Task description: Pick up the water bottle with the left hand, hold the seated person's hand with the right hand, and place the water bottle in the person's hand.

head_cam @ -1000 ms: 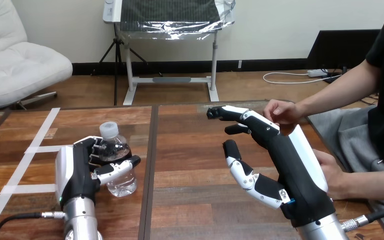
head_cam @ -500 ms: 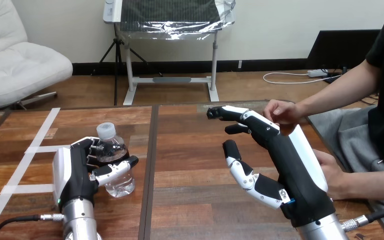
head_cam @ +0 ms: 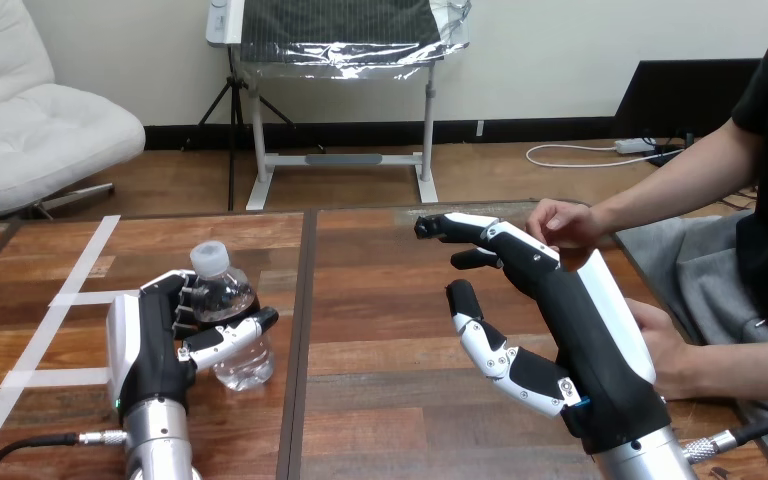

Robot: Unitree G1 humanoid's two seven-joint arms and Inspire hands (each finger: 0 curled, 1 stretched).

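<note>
A clear water bottle [head_cam: 228, 312] with a white cap stands upright at the left of the table. My left hand [head_cam: 155, 340] is wrapped round it, fingers behind and thumb across its front. My right hand [head_cam: 570, 320] is raised over the right half of the table, fingers partly bent and thumb spread. The person's hand [head_cam: 563, 224] hovers loosely curled just beyond my right hand's fingers, close to their backs; I cannot tell if they touch. The person's other hand [head_cam: 668, 350] rests at the table's right edge, beside my right hand's palm.
White tape lines [head_cam: 60, 300] mark the wooden table [head_cam: 380, 300] at its left side. A dark seam [head_cam: 298, 330] runs down the table between the two halves. The person's forearm [head_cam: 680, 185] reaches in from the right.
The bottle and my left hand have barely moved. My right hand and the person's hands have stayed put.
</note>
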